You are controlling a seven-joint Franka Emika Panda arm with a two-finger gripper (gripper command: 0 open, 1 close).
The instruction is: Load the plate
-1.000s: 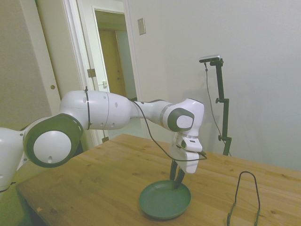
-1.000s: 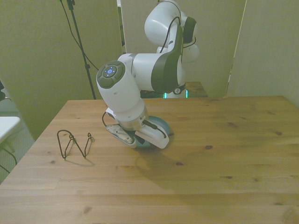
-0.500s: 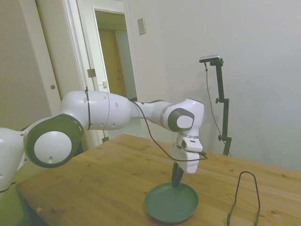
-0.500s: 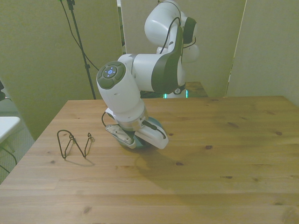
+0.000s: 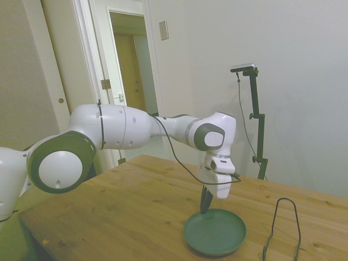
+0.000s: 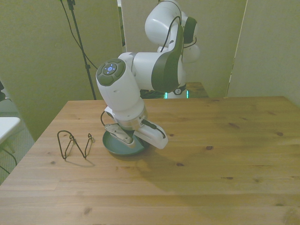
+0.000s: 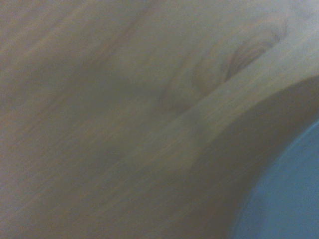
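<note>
You are working over a wooden table (image 6: 225, 154) of jointed planks with visible knots and grain. Two items lie directly on it. The dark green plate (image 5: 215, 232) sits flat on the boards, toward the front view's left of centre. The thin black wire rack (image 6: 75, 144) stands upright on the boards, near the plate on the front view's left, not touching it. The wrist view shows blurred wood grain with the plate's rim (image 7: 289, 199) at one corner.

The plate (image 5: 215, 232) is plain dark matte green. The table (image 6: 225, 154) is warm honey-brown wood with darker knots. The wire rack (image 6: 75, 144) is black.
</note>
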